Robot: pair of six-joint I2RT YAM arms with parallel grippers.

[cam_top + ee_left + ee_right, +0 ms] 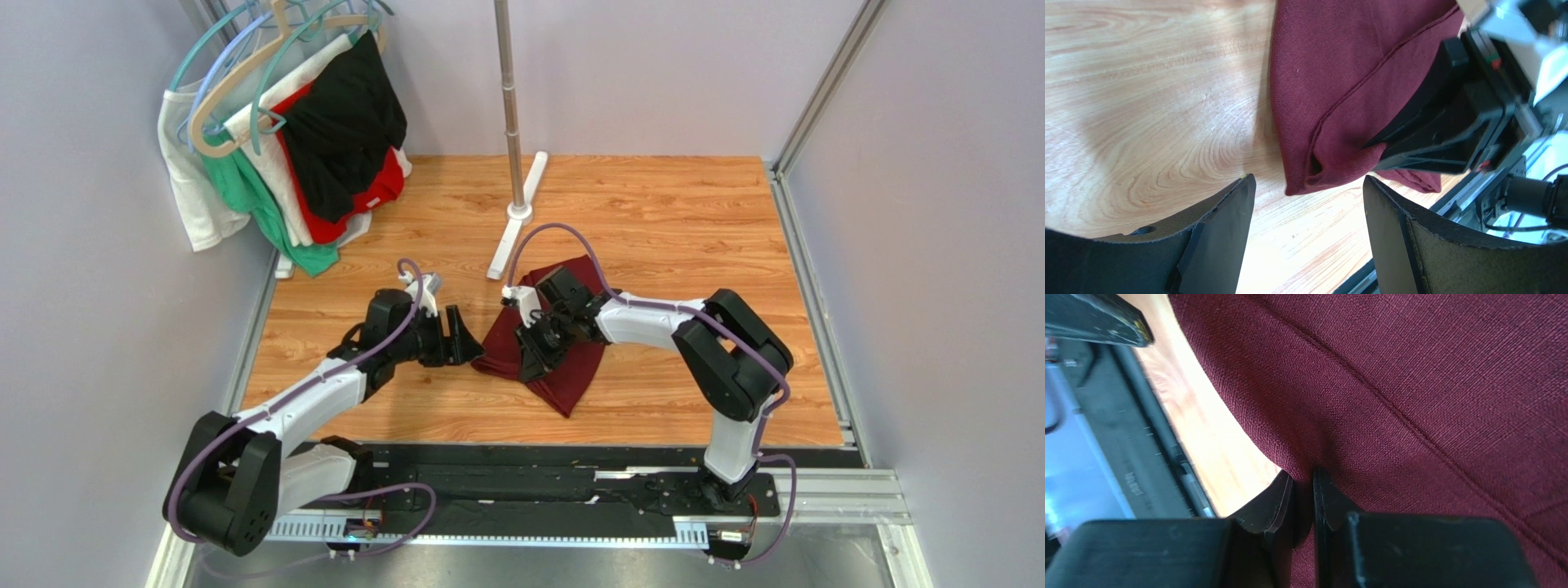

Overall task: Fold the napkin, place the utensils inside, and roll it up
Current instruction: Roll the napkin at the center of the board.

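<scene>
Napkin [577, 374]: lay folded on table [687, 221], long axis roughly far to near. Was clamped at left edge by right gripper [536, 353], jaws pressed together on cloth. Sat just right of left gripper [463, 339], jaws apart, empty.

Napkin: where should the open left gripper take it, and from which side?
Probably the folded corner of the napkin facing the left gripper, coming in low from the robot's left. The stacked layers bulge off the table there, and the right gripper pinches the cloth just beside it.
</scene>
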